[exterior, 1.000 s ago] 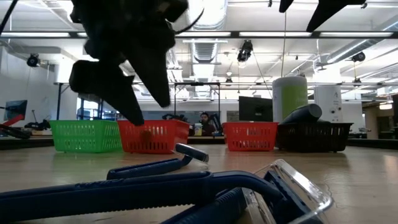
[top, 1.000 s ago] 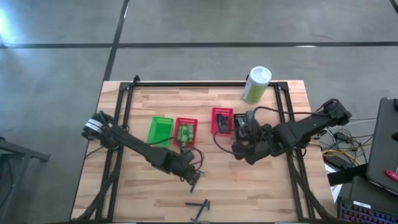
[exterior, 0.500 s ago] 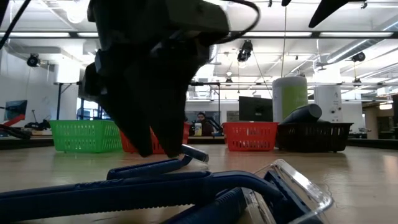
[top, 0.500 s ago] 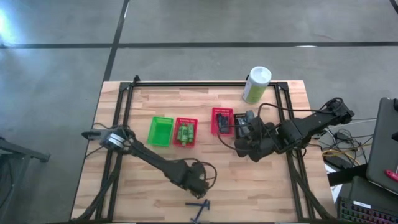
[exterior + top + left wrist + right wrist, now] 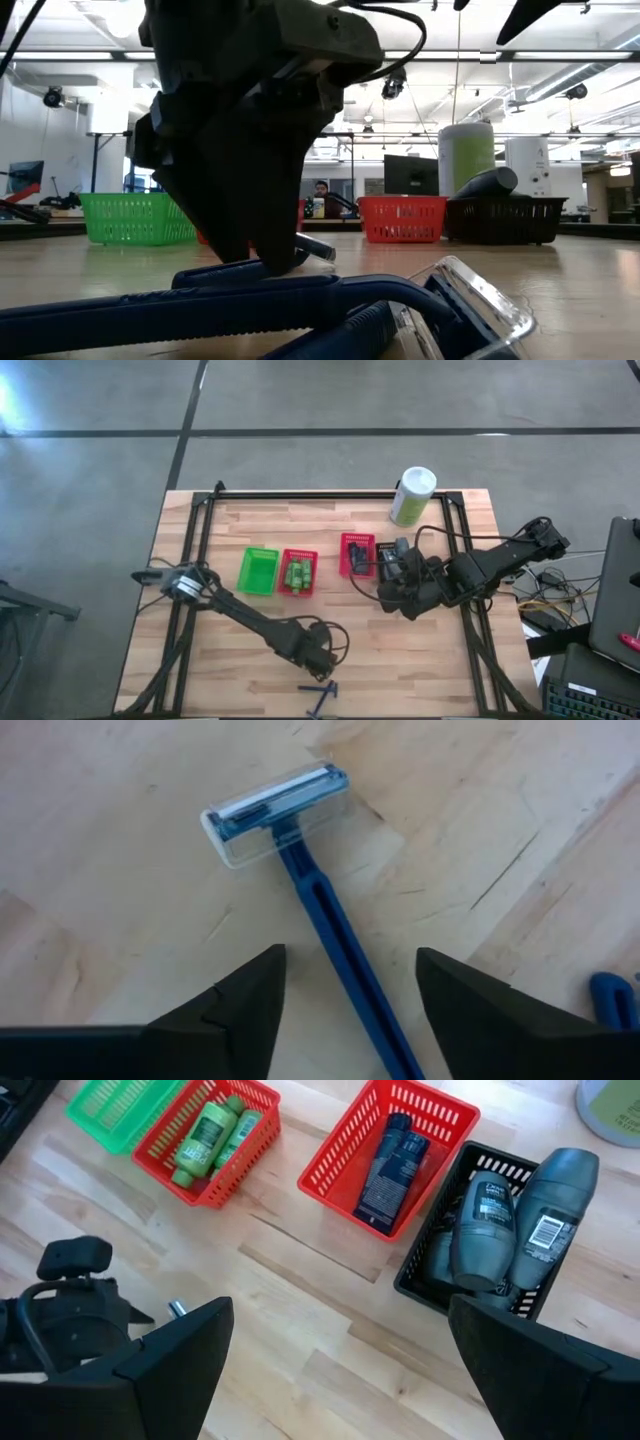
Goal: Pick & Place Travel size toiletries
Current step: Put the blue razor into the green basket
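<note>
Left gripper point(image 5: 345, 1010) is low over the wooden surface point(image 5: 400, 660), fingers point(image 5: 235, 995) apart astride the handle of a blue disposable razor point(image 5: 300, 870), not clamped. Right gripper point(image 5: 335, 1380) hangs spread wide, holding nothing, near the black basket point(image 5: 430, 1280).

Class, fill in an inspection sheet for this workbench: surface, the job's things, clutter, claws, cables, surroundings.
Surface: wooden table, bare planks.
Job's things: blue razor on the wood; a second razor near the front edge; green bottles in a red basket; dark tubes in another red basket; grey containers in a black basket.
Clutter: empty green basket; pale canister.
Claws: left claw open, straddling the razor handle; right claw open above the baskets.
Cables: black loops on the left arm.
Surroundings: person seated beyond the table.
</note>
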`<act>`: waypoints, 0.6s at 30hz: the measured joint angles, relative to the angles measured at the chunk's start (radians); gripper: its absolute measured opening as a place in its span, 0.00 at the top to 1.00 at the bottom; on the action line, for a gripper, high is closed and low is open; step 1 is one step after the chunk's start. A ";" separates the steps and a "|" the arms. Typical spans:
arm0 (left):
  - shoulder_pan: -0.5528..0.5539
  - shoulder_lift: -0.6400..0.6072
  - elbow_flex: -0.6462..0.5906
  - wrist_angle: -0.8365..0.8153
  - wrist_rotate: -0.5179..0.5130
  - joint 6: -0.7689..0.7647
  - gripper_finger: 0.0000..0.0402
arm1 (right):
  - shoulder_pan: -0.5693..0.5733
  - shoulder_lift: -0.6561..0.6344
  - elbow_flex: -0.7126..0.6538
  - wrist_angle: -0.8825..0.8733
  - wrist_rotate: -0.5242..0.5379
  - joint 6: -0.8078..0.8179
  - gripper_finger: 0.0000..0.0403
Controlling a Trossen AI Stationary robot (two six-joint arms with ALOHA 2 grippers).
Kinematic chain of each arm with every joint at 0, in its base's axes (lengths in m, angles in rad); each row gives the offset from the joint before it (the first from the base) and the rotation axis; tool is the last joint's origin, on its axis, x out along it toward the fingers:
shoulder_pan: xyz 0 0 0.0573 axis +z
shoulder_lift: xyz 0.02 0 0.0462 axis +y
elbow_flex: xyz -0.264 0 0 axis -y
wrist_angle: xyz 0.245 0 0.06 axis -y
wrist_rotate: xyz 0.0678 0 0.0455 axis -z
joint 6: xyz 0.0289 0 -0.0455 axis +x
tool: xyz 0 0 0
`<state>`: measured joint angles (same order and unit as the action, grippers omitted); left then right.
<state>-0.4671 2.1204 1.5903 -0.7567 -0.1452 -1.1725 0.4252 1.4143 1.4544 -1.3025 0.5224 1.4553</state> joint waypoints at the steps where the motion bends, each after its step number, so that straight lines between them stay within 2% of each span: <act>1: 0.000 0.000 -0.003 0.003 0.000 0.000 0.46 | 0.000 0.000 0.000 0.000 0.000 -0.001 0.09; 10: 0.008 -0.003 -0.021 0.011 0.002 0.035 0.61 | 0.000 0.000 0.000 -0.001 0.000 -0.026 0.09; 18: 0.009 -0.006 -0.049 0.018 0.000 0.080 0.79 | 0.000 0.000 -0.003 -0.003 0.001 -0.041 0.09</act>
<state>-0.4583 2.1143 1.5414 -0.7385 -0.1452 -1.0928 0.4252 1.4147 1.4518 -1.3057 0.5233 1.4138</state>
